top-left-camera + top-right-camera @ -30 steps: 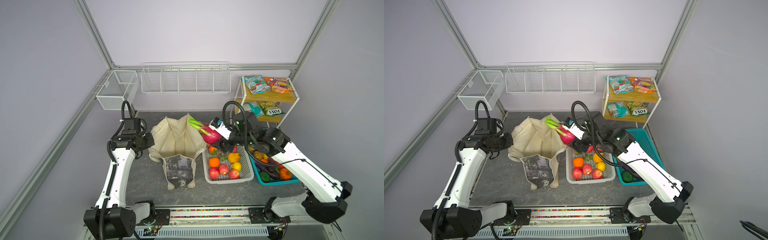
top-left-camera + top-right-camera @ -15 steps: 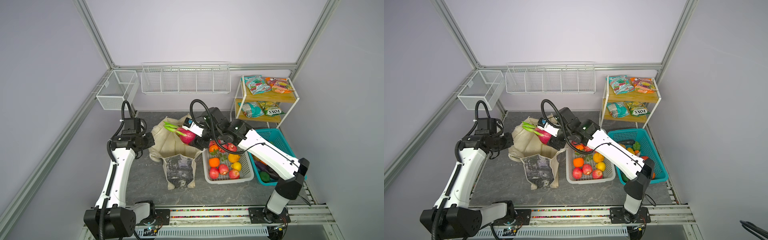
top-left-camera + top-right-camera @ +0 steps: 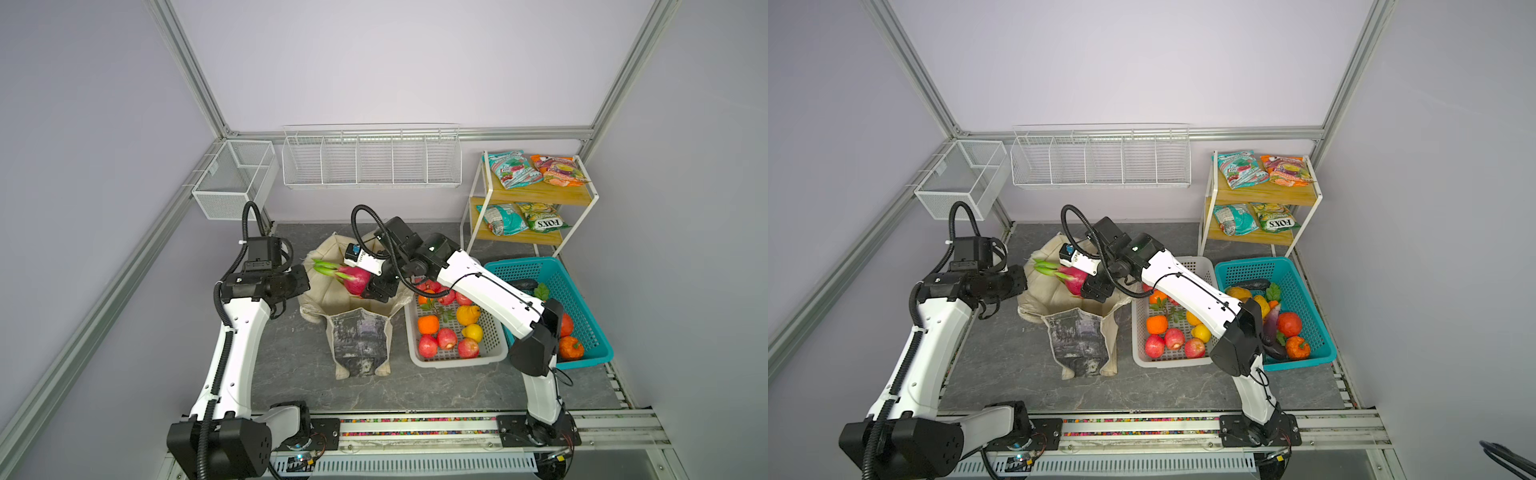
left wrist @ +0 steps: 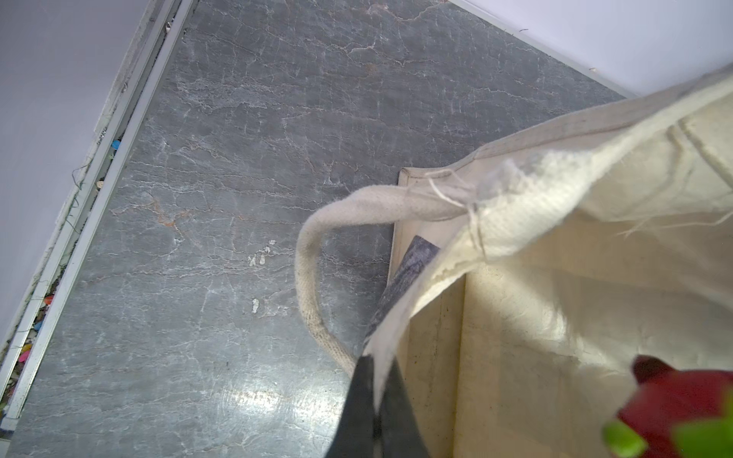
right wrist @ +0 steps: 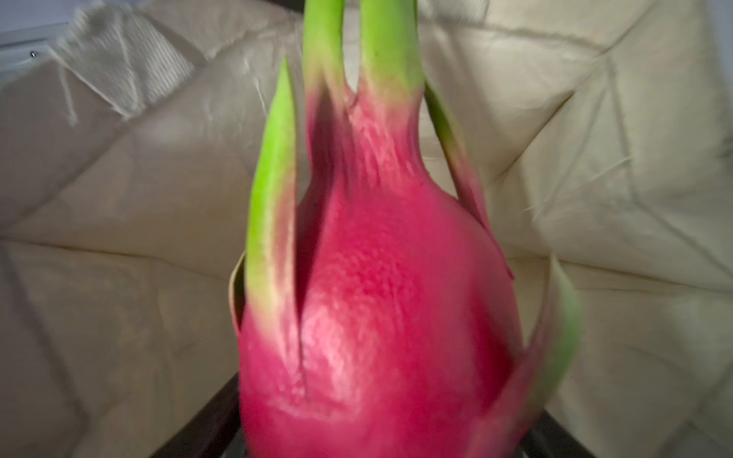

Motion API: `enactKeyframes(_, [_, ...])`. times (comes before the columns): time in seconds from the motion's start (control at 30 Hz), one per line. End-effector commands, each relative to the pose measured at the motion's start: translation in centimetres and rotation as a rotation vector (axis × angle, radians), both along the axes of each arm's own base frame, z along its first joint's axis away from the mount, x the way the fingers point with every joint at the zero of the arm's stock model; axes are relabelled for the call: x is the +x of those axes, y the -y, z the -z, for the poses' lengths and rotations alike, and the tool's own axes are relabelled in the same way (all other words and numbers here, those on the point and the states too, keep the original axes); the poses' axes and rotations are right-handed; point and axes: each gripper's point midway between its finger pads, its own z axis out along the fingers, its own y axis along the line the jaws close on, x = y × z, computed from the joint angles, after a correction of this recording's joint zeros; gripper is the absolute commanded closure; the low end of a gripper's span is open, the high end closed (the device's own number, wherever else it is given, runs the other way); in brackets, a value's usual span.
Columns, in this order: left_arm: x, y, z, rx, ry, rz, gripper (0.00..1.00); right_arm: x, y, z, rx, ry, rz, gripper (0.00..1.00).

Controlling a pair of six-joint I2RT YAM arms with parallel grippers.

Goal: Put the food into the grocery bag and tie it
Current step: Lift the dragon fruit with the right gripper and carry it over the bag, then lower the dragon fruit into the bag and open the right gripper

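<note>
I note the cream canvas tote bag [image 4: 555, 190] as coarse woven cloth, matt, frayed at its rim. The dark grey veined tabletop [image 4: 238, 158] reads smooth with a dull sheen. The pink green-tipped dragon fruit [image 5: 377, 297] looks finely pebbled, possibly plastic; view blurred.

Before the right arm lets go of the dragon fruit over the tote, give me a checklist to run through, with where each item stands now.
1. Right gripper grips the pink, green-tipped toy dragon fruit: ok.
2. Fruit sits over the open mouth of the cream canvas grocery bag: ok.
3. Left gripper is shut on the bag's rim, holding it up: ok.
4. Green tips clear the rim: cannot tell.
5. Bag floor free beneath the fruit: cannot tell.
</note>
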Motion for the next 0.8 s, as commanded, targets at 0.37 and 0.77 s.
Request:
enactKeyframes(0.37, [0.9,0.0,-1.5,-0.036,0.066,-0.031,1.00,-1.1,2.4,3.8,-0.205,-0.060,-0.028,0.27])
enactKeyframes(0.77, [1.3,1.0,-2.8,-0.090,0.102,-0.002,1.00,-0.5,0.3,6.3,-0.292,-0.040,-0.059,0.27])
